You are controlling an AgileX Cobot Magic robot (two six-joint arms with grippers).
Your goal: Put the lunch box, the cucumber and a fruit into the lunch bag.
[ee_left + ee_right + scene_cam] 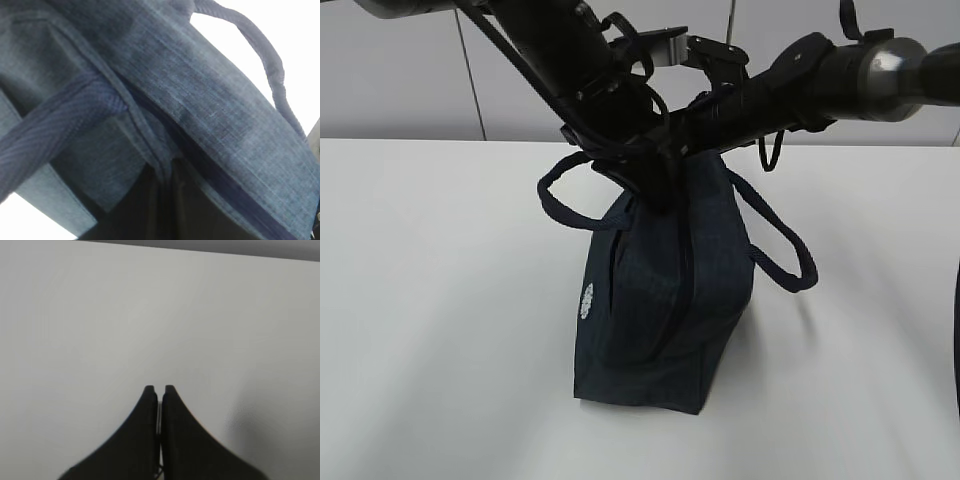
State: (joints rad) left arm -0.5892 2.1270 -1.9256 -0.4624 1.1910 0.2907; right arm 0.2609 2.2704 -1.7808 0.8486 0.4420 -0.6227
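Fabric is filling your left wrist view: the lunch bag [660,300] is standing upright on the white worktop [430,300], and both arms are meeting at its top edge, likely because the mouth has to be held or zipped. Your left end effector [655,180] is pressed together against the bag's top, seemingly pinching fabric or the zipper there, though you cannot see exactly what it grips. Your right end effector [159,390] is showing its fingers [145,430] pressed together with nothing between them, over bare worktop beyond the bag. The lunch box, cucumber and fruit are not showing anywhere, so you are probably looking at a loaded bag.
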